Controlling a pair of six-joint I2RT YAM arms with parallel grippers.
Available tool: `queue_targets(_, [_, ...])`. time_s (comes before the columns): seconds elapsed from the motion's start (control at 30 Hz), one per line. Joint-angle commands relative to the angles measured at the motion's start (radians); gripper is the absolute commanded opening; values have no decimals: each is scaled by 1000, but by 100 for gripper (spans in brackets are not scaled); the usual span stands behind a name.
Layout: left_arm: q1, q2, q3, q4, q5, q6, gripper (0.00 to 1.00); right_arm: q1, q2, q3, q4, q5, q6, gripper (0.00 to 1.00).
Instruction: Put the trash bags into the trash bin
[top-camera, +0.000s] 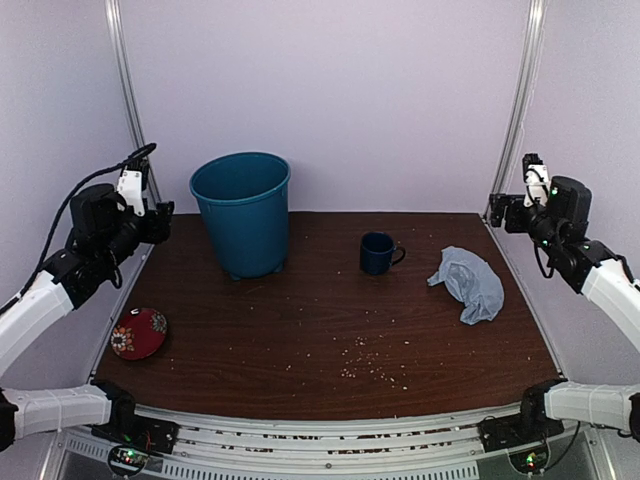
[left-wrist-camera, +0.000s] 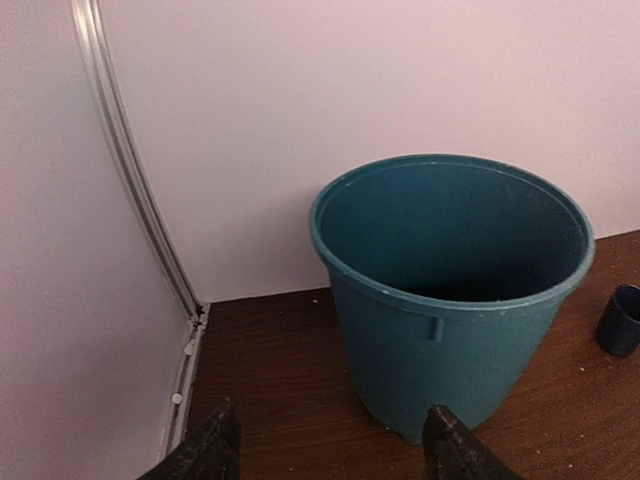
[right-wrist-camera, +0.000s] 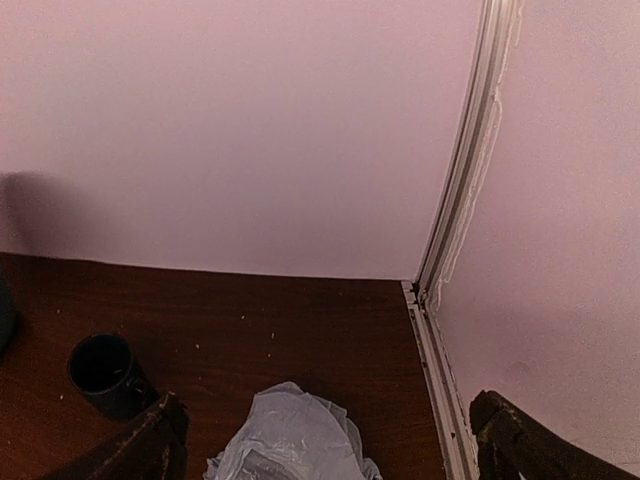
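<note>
The teal-blue trash bin (top-camera: 241, 212) stands upright at the back left of the table; it shows empty in the left wrist view (left-wrist-camera: 455, 290). The crumpled pale blue-grey trash bag (top-camera: 469, 282) lies on the table at the right; it also shows in the right wrist view (right-wrist-camera: 290, 438). My left gripper (top-camera: 160, 222) hangs open and empty above the table's left edge, left of the bin. My right gripper (top-camera: 503, 210) hangs open and empty above the back right corner, behind the bag.
A dark blue mug (top-camera: 378, 253) stands between bin and bag. A red patterned dish (top-camera: 138, 332) lies at the near left. Crumbs (top-camera: 365, 362) are scattered over the middle front. Walls close in the back and both sides.
</note>
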Motion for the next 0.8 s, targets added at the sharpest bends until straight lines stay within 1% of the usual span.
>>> queue_targets(0.0, [-33, -44, -42, 17, 221, -19, 63, -34, 50, 13, -154, -169, -130, 100])
queue_targets(0.1, [-113, -31, -39, -17, 268, -23, 65, -50, 77, 17, -216, -214, -186, 100])
queue_targets(0.23, [-267, 37, 3, -67, 250, -49, 67, -64, 124, 23, -313, -213, -296, 100])
queue_targets(0.33, [-408, 110, 16, -70, 223, -103, 66, -71, 183, 25, -404, -189, -386, 92])
queue_targets(0.47, [-600, 264, 55, -66, 159, -159, 62, -73, 254, -17, -437, -185, -453, 84])
queue_targets(0.5, [-635, 298, 62, -53, 152, -166, 62, -71, 271, -22, -446, -182, -465, 80])
queue_targets(0.6, [-701, 401, 71, 23, 167, -208, 62, -64, 331, -24, -484, -164, -487, 66])
queue_targets(0.67, [-727, 488, 79, 87, 190, -226, 62, -60, 367, -35, -497, -162, -498, 59])
queue_targets(0.73, [-741, 576, 117, 109, 216, -234, 60, -52, 403, -48, -494, -160, -503, 57])
queue_targets(0.77, [-747, 619, 139, 119, 234, -237, 59, -48, 420, -51, -488, -156, -500, 59])
